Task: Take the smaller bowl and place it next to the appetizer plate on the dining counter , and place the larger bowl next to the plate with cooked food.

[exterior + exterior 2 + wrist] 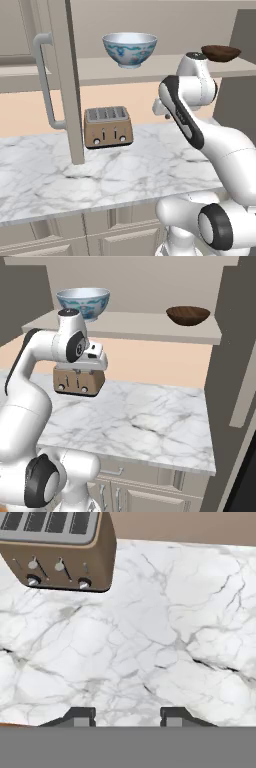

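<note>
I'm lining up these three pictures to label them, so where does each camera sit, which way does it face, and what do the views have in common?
Left base view: behind the arm's left, looking forward at the larger bowl and smaller bowl on the shelf; arm lower right.
Right base view: behind its right, same shelf; arm lower left.
Hand view: on the hand, looking down at the worktop; fingertips at bottom, apart, holding nothing.
Shared: toaster and marble worktop.

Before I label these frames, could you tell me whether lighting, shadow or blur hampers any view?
Left base view: even light, soft shadow beside the toaster. Right base view: sharp, wooden bowl shaded dark inside. Hand view: flat, glare-free marble worktop, fingertips crisp.
</note>
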Controlling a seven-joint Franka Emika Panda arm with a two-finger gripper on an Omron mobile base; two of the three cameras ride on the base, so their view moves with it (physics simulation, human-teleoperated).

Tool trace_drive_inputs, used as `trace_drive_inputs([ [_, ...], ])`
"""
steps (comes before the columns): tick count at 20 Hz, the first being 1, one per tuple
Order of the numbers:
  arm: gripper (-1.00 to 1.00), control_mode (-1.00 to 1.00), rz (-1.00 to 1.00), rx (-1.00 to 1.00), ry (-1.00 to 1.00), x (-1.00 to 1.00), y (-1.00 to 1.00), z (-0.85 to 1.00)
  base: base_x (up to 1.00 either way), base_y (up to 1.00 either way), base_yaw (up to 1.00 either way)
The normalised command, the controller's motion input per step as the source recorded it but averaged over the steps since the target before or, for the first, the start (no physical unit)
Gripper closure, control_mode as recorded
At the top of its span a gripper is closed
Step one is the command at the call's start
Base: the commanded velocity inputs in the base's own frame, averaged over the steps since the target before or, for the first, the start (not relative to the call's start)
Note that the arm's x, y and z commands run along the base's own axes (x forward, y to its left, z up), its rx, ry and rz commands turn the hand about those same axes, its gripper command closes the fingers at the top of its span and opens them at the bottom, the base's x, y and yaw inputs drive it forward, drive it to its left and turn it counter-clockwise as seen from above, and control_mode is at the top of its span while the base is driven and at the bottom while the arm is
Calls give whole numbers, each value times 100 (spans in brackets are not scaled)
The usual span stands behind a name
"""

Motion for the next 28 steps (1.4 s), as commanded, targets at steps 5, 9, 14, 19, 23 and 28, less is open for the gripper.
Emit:
trace_drive_inputs([
  [5, -100, -100, -2, 0, -27, 0, 2, 40, 0, 0, 0],
  [9, -100, -100, -17, 0, -36, 4, 0, 71, 0, 0, 0],
  [14, -100, -100, -15, 1, -27, 34, -1, 78, 0, 0, 0],
  [19, -100, -100, -2, 10, -23, 48, -19, 91, 0, 0, 0],
  [23, -100, -100, 0, 14, -27, 29, -25, 96, 0, 0, 0],
  [28, -100, -100, 0, 9, -15, 65, -2, 52, 0, 0, 0],
])
